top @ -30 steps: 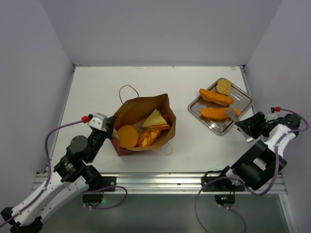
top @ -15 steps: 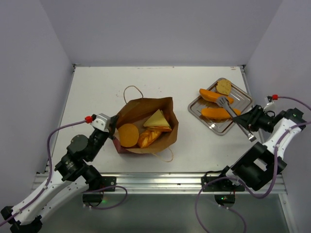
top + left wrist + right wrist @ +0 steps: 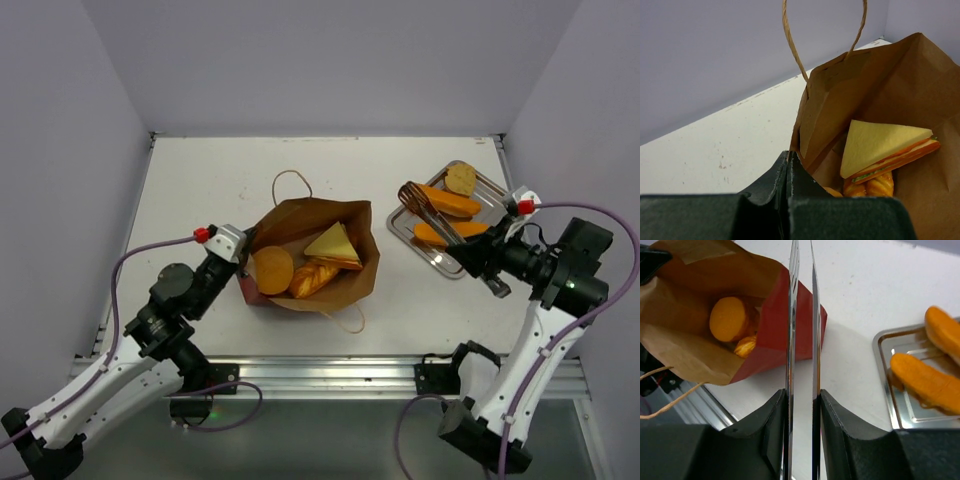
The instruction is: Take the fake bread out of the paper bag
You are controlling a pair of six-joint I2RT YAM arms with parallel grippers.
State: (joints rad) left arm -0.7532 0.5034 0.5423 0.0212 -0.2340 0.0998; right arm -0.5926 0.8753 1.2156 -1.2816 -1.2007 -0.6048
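The paper bag [image 3: 300, 225], red outside and brown inside, lies open on the table. It holds fake bread: a round bun [image 3: 272, 270], a croissant [image 3: 312, 278] and a triangular sandwich [image 3: 335, 245]. My left gripper [image 3: 240, 262] is shut on the bag's near-left rim [image 3: 797, 145]. My right gripper [image 3: 478, 252] is shut on metal tongs [image 3: 425, 205], whose tips hang over the tray with nothing between them. In the right wrist view the tong blades [image 3: 792, 315] point at the bag's red side [image 3: 775, 325], with the bun [image 3: 729, 319] visible inside.
A silver tray [image 3: 497, 203] at the right carries two long orange loaves [image 3: 445, 200] and a round roll [image 3: 461, 178]. The bag's tan loop handles [image 3: 292, 180] stick out at its far and near sides. Walls close in the table on three sides.
My left gripper has pulled the bag to the right. My right arm has swung the tongs left across the tray toward the bag, and the blades have closed a little.
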